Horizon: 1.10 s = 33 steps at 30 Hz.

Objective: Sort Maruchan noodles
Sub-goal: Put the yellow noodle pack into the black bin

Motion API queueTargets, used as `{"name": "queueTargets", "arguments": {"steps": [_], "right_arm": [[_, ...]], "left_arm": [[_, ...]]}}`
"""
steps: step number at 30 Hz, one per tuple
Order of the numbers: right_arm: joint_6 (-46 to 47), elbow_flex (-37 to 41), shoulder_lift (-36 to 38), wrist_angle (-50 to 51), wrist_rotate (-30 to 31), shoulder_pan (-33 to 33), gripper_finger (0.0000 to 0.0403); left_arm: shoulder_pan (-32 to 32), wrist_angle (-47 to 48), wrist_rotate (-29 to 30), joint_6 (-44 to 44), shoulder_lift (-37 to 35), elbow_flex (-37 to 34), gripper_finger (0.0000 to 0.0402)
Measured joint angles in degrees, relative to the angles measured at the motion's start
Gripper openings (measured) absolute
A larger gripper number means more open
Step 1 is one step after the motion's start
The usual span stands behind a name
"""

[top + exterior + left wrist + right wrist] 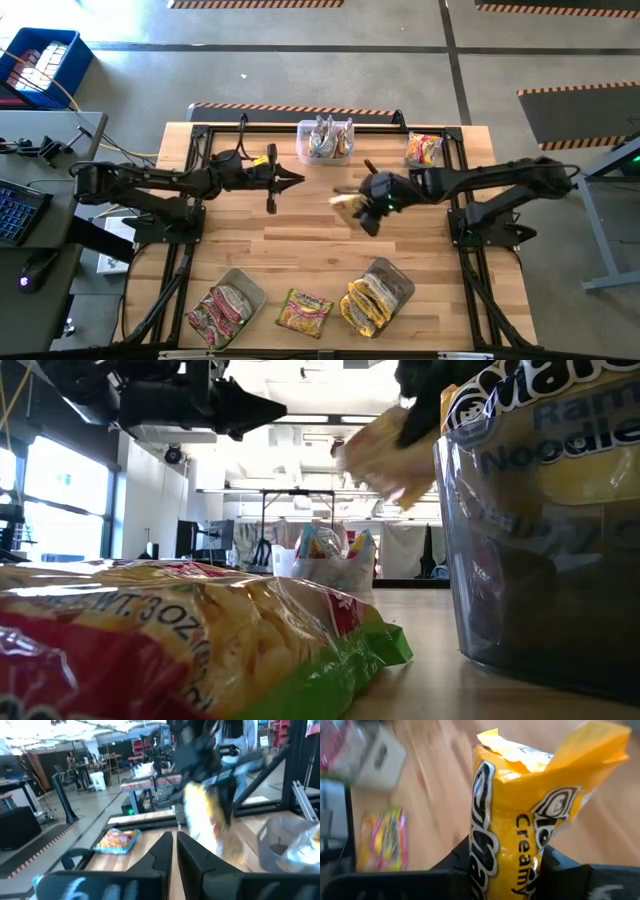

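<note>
Right end effector (362, 206) clamps one yellow packet (347, 205); left end effector (296, 180) pinched together; three tubs (325, 140).

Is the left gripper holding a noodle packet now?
No, the left gripper is shut with nothing between its fingers; the yellow packet sits in the right gripper.

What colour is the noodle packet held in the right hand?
Yellow-orange crinkly plastic noodle packet with black-and-white lettering, clamped in the right hand; the right wrist view shows it best.
</note>
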<state>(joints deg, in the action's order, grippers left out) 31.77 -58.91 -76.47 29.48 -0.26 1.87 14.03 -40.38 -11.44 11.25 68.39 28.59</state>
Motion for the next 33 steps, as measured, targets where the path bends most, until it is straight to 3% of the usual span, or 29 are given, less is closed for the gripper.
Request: {"name": "queueTargets", "arguments": {"steps": [5, 10, 19, 33], "right_arm": [[15.2, -12.5, -1.9, 23.3, 0.8, 9.5, 0.0085], [29.9, -17.2, -5.5, 33.7, -3.3, 17.9, 0.0086], [40.6, -17.2, -14.6, 32.9, -12.2, 24.9, 0.0087], [41.8, -17.1, -22.7, 28.5, -13.3, 25.2, 0.0087]], "left_arm": [[0.2, 0.1, 0.0, -0.1, -1.0, -0.5, 0.0014], [0.2, 0.2, 0.0, -0.1, -1.0, -0.5, 0.0014], [0.1, 0.3, 0.0, -1.4, -0.9, -0.5, 0.0014], [0.1, 2.2, 0.0, -3.7, -0.9, -0.5, 0.0015]]}}
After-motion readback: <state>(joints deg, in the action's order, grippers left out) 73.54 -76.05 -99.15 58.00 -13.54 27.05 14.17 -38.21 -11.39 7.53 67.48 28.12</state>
